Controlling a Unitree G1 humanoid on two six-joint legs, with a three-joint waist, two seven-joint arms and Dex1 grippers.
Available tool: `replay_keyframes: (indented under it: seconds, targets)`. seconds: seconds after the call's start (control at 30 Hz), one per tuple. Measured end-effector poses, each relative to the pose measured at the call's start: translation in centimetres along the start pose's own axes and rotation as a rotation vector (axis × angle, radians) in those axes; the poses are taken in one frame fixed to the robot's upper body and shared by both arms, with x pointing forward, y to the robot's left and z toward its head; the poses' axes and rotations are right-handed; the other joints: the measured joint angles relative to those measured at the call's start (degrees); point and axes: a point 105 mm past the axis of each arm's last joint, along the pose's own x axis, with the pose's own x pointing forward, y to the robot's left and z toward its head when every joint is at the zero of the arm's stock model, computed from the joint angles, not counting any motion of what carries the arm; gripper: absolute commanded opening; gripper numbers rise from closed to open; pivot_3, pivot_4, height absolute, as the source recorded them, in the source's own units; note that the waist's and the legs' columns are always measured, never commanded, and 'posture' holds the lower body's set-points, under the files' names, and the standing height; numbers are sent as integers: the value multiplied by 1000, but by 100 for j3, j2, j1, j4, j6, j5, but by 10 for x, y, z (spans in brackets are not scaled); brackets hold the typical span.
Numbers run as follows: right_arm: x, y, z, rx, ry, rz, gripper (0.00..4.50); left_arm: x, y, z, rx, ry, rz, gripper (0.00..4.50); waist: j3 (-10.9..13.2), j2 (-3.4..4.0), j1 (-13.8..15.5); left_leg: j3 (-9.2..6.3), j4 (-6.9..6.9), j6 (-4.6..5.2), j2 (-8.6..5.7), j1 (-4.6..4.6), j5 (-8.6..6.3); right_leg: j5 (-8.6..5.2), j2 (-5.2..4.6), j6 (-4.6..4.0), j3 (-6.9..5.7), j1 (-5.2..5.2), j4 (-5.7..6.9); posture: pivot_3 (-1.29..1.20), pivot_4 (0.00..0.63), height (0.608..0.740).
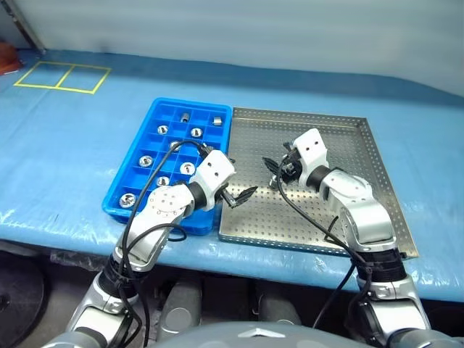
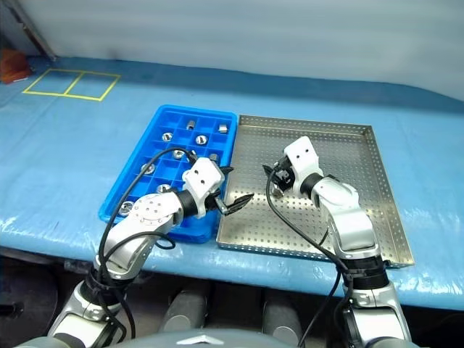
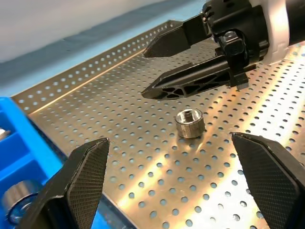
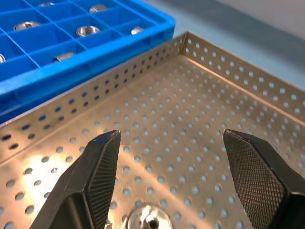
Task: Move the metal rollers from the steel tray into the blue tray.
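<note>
**Last roller waits between two open pincers**

Head view: both pincers hang over the steel tray; the blue tray lies beside it, holding rollers.

Left wrist: left gripper spread apart, metal roller just ahead, upright.

Right wrist: right gripper parted, empty, roller beneath its fingers; moving in to close on it.

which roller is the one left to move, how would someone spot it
Find the steel tray, the perforated silver one on the right of the blue tray. On its dotted floor, between the left gripper and the right gripper, sits one roller. It alone lies loose on bare metal; the other rollers sit in blue compartments.
</note>
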Motion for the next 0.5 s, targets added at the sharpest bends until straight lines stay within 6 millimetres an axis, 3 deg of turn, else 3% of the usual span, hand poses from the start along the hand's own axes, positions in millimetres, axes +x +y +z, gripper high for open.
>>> replay_keyframes:
  seconds: [0.23, 0.5]
  targets:
    - [3, 6, -22, 87, 52, -11, 3600, -3, -1, -8, -1, 19, -2, 4500, 0, 0, -219, -3, 10, 1, 0, 8, 0, 0, 0, 0, 0, 8, 12, 173, 150, 740]
    - [11, 14, -44, 168, 112, 15, 3600, -6, 2, -14, -11, 35, 26, 4500, 0, 0, -209, -5, 16, 1, 0, 11, 0, 0, 1, 0, -1, 10, 21, 221, 150, 740]
